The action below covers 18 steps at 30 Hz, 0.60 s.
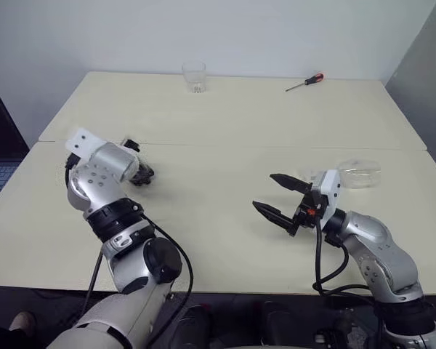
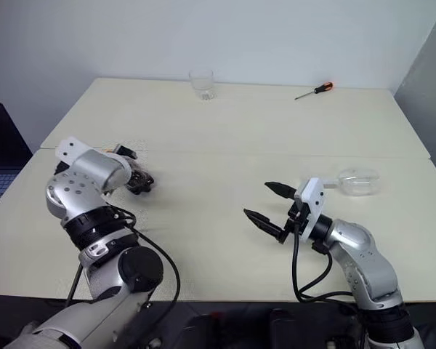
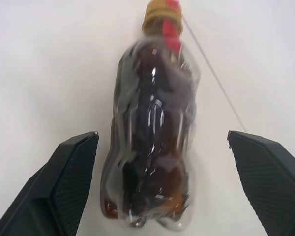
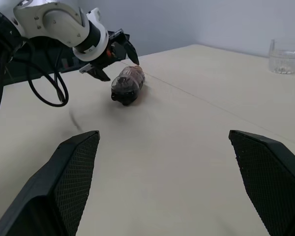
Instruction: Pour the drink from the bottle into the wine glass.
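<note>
On the counter [image 1: 225, 116] at the left, the bottle [image 4: 128, 84] lies on its side, cap on, full of dark drink [image 3: 152, 162], under the wide-open, empty left hand [image 4: 108, 56]. Next it must be grasped and uprighted, I judge. Right hand [image 1: 280, 196] is open, empty; the wine glass [image 1: 360, 173] lies empty behind it.
</note>
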Each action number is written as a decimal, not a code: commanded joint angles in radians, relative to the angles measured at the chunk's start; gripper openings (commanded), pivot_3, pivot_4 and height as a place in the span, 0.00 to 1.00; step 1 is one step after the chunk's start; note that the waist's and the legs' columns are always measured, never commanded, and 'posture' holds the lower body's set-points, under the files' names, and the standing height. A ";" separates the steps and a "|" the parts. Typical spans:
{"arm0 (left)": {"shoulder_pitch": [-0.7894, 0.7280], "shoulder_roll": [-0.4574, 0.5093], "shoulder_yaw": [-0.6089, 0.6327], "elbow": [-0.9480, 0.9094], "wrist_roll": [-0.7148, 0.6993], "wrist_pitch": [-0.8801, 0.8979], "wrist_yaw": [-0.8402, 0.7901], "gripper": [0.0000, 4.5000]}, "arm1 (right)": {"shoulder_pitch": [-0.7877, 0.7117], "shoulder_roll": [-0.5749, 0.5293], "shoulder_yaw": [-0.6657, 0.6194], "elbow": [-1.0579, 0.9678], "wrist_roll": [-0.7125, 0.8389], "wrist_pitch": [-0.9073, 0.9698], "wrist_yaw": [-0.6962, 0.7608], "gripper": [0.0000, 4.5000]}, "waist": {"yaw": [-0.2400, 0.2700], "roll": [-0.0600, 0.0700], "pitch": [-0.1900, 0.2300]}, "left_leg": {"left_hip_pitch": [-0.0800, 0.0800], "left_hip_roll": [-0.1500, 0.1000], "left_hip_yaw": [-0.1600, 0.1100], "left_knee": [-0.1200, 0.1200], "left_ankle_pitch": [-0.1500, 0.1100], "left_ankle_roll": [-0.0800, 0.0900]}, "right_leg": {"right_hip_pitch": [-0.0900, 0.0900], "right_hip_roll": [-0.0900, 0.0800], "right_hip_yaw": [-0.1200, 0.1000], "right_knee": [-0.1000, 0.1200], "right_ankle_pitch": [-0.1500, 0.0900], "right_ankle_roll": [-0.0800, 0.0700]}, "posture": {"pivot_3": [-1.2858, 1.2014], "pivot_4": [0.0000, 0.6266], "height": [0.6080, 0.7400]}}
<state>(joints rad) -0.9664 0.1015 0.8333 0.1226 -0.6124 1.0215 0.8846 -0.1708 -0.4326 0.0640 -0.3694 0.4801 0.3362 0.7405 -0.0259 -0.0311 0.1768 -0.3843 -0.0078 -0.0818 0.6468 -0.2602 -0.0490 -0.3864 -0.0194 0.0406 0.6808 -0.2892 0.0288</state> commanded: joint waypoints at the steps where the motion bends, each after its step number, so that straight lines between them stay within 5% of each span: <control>1: -0.012 0.022 0.011 0.015 -0.007 0.001 0.001 0.99 | 0.000 0.004 0.003 -0.037 -0.005 -0.019 -0.001 1.00 | 0.000 0.000 0.000 | 0.000 0.000 0.000 0.000 0.000 0.000 | 0.000 0.000 0.000 0.000 0.000 0.000 | 0.52 0.24 1.00; 18: -0.029 0.152 -0.024 0.294 0.026 -0.099 -0.130 0.99 | 0.020 0.018 0.006 -0.053 -0.019 -0.013 -0.012 1.00 | 0.000 0.000 0.000 | 0.000 0.000 0.000 0.000 0.001 -0.002 | -0.001 0.000 0.000 0.000 0.000 0.000 | 0.52 0.24 1.00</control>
<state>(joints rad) -0.9710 0.2320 0.8295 0.4032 -0.6027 0.9459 0.7681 -0.1522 -0.4183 0.0720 -0.3753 0.4542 0.3363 0.7347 -0.0264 -0.0312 0.1768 -0.3844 -0.0076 -0.0819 0.6465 -0.2590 -0.0512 -0.3873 -0.0195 0.0406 0.6812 -0.2892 0.0287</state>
